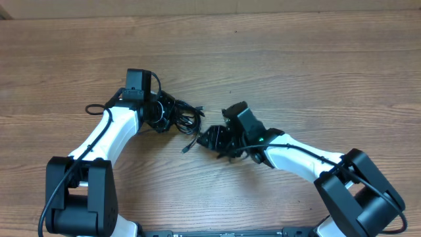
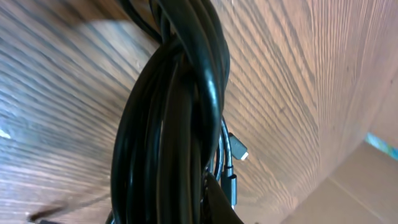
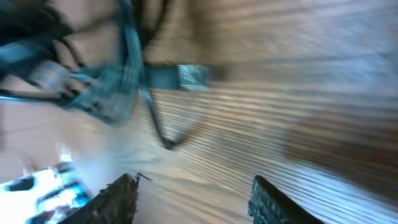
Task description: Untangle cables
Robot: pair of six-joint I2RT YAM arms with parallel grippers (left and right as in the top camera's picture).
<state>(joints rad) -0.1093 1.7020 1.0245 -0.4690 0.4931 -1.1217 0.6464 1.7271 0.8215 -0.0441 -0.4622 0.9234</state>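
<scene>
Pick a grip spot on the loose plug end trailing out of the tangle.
Grip the strand just behind its plug, coming from the right hand's side: it trails clear of the cable bundle and hangs free above the table.

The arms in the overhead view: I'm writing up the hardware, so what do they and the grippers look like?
Both the left arm and right arm have smooth white links between bulky black joints and bases, with a black wire running along each. A small green light glows near the right wrist. The right gripper has dark, rough-textured fingers.
</scene>
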